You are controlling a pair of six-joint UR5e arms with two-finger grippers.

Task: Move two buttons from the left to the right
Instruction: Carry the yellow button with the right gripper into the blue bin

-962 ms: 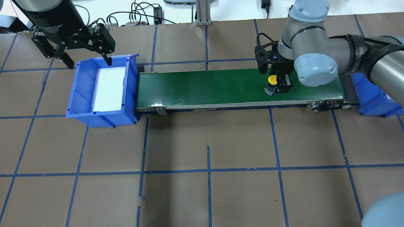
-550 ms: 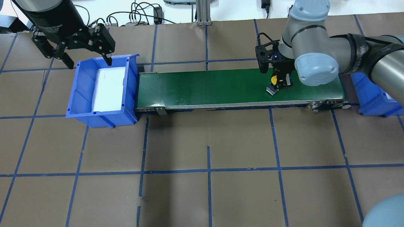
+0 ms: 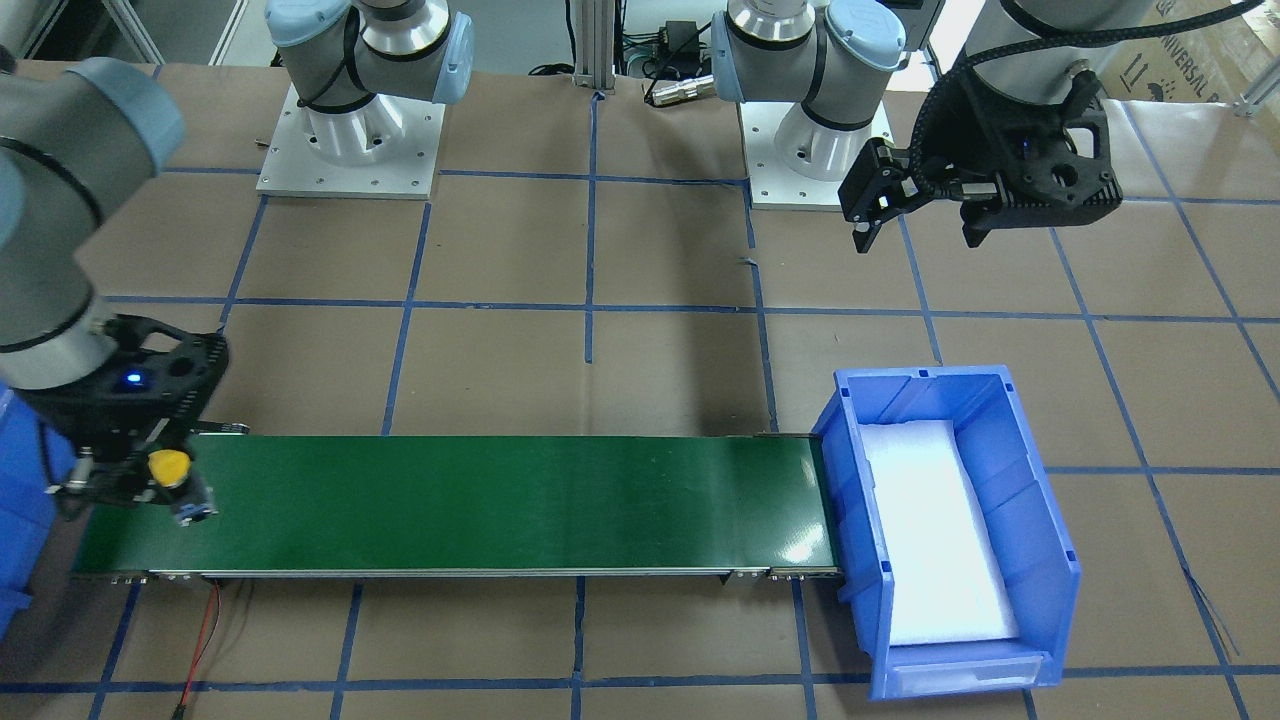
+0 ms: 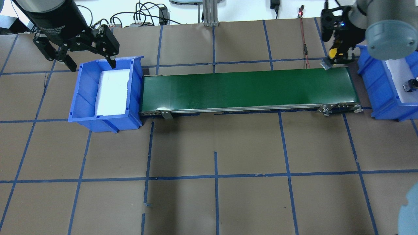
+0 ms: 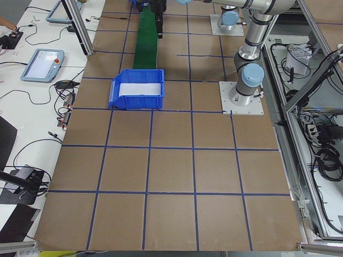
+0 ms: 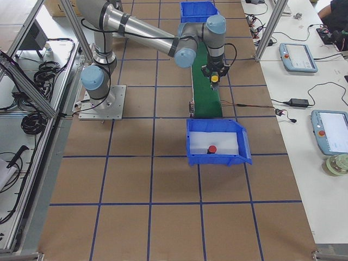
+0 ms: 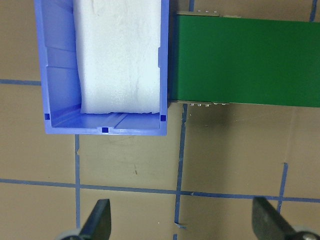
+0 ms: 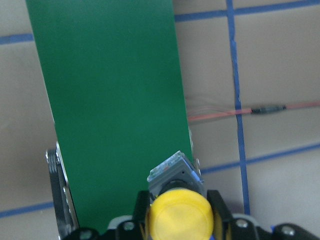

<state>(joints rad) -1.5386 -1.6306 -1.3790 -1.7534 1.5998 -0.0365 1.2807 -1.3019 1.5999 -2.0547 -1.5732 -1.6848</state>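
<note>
My right tool (image 4: 339, 56) is clamped on the yellow button (image 4: 332, 53), held above the belt (image 4: 248, 89) end beside the right bin (image 4: 375, 85), where the red button (image 6: 212, 149) lies. Carry it over that bin, lower onto the foam (image 4: 396, 70), then release. My left tool (image 3: 918, 232) hangs with fingers apart.

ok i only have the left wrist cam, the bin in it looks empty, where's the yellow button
observer: the right hand is shut on the yellow button, up over the belt's end nearest the right bin.
operator: and the red one
observer: the red button lies on the white foam inside that right bin.
operator: anything lying on the belt
observer: no, the overhead view shows the whole belt as bare green.
</note>
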